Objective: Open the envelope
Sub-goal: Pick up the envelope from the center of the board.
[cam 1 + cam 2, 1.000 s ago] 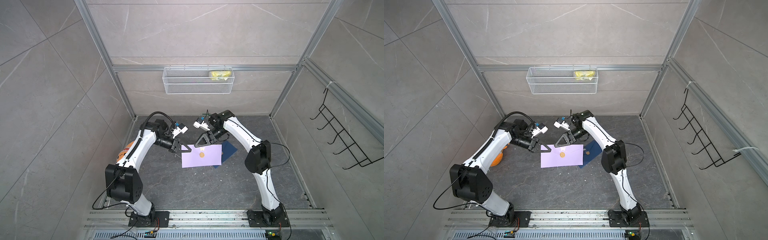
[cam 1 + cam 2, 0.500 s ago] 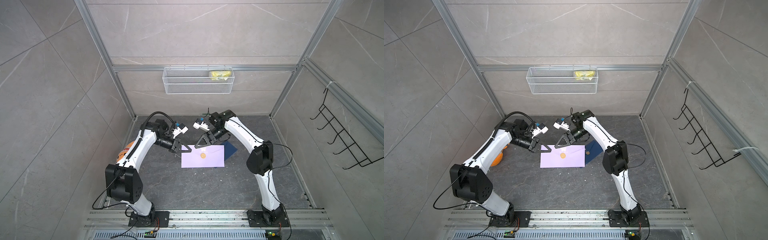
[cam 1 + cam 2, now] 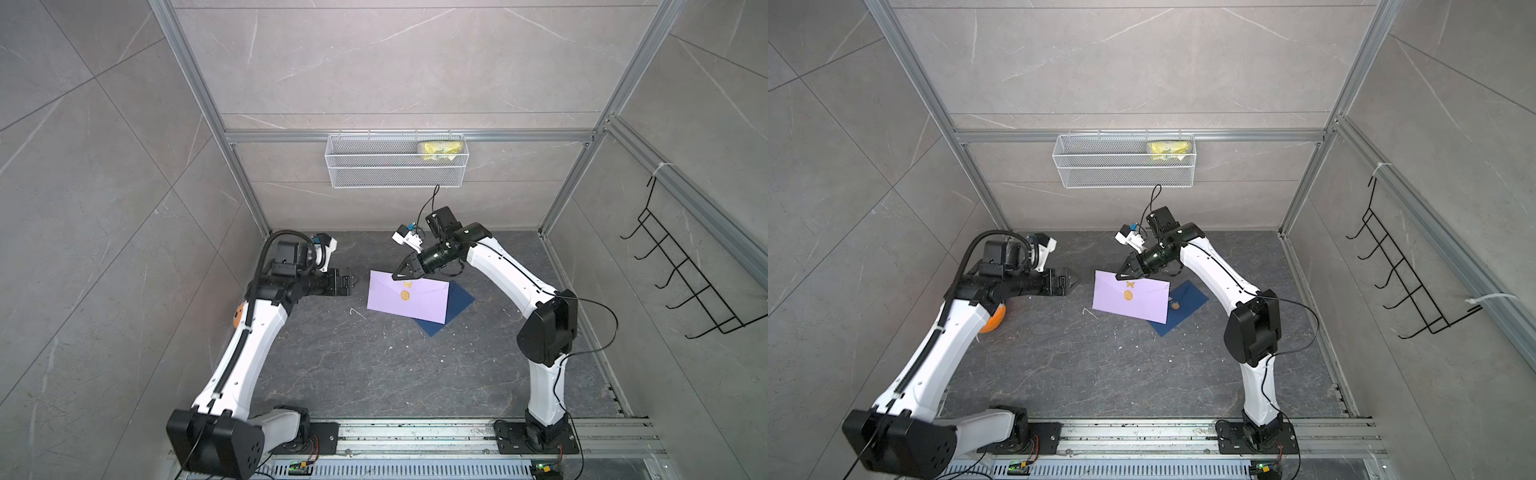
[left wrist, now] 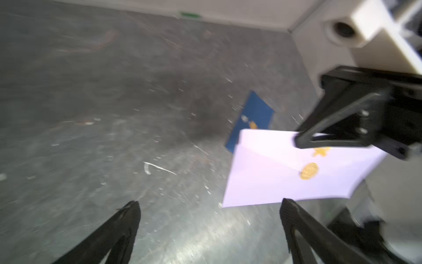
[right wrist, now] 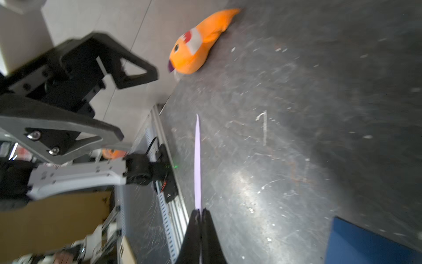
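Observation:
A lilac envelope (image 3: 415, 305) (image 3: 1138, 305) with a gold seal (image 3: 405, 295) on its closed flap hangs over the dark floor in both top views. My right gripper (image 3: 395, 275) (image 3: 1118, 275) is shut on its far top edge. The right wrist view shows the envelope (image 5: 197, 160) edge-on, pinched between the jaws of the right gripper (image 5: 199, 211). My left gripper (image 3: 352, 281) (image 3: 1074, 279) stands open just left of the envelope, not touching it. Seen from the left wrist, the envelope (image 4: 285, 180) lies beyond the left gripper (image 4: 210, 204), whose fingers are spread wide with nothing between them.
A dark blue envelope (image 3: 451, 309) (image 3: 1185, 307) lies on the floor partly under the lilac one. An orange plush toy (image 5: 198, 45) (image 3: 994, 324) sits by the left wall behind my left arm. A wire basket (image 3: 395, 166) hangs on the back wall, a hook rack (image 3: 685, 282) on the right wall.
My left gripper has opened, let go of the envelope's left corner and drawn back to the left. The right gripper has closed on the envelope, which now hangs tilted from it.

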You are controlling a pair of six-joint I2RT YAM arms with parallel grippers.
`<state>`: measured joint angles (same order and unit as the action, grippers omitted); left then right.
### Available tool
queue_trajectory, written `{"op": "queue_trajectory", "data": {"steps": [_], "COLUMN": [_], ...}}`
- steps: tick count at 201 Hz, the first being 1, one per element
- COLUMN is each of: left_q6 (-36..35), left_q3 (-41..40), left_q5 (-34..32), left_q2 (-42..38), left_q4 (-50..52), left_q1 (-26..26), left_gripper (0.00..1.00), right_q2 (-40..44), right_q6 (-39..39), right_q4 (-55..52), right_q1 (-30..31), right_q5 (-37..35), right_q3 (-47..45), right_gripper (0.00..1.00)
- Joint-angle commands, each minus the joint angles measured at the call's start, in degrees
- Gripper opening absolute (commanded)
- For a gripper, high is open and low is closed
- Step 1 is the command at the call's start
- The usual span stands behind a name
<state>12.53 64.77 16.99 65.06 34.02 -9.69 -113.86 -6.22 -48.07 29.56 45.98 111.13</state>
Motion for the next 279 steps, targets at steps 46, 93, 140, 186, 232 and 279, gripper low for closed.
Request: {"op": "queue_trajectory", "data": {"steps": [46, 93, 140, 186, 232, 279], "left_q6": [32.34, 50.66, 61.94, 63.14, 63.51, 63.05], "left_q3": [-21.96, -29.01, -24.93, -20.42, -19.77, -19.62], "left_q5": [9.84, 20.55, 21.84, 20.79, 19.50, 19.04], "left_q2": [1.54, 14.01, 29.16, 35.30, 35.59, 34.85], "left_q4": [-46.31, -86.04, -108.71, -113.49, -115.06, -115.06], "left_q1": [-0.13, -1.54, -7.62, -12.88, -13.59, -14.28], "left_gripper": [0.87, 0.83, 0.78, 0.60, 0.35, 0.23], "right_q2": [14.12, 17.31, 21.03, 22.27, 23.02, 23.21], "right_q6": [-37.38, -50.67, -53.52, -54.16, -54.42, -54.51], "right_q4": [51.88, 73.39, 78.82, 80.11, 80.86, 80.69], "right_q1": [-3.78, -4.69, -4.60, -4.61, -4.64, -4.60], "right_q5": [-17.67, -17.61, -21.01, -20.34, -19.57, -19.02], "right_q3": [-28.26, -40.74, -46.27, -48.83, -49.96, -50.03], "right_gripper": [0.00, 0.00, 0.00, 0.00, 0.00, 0.00]}}
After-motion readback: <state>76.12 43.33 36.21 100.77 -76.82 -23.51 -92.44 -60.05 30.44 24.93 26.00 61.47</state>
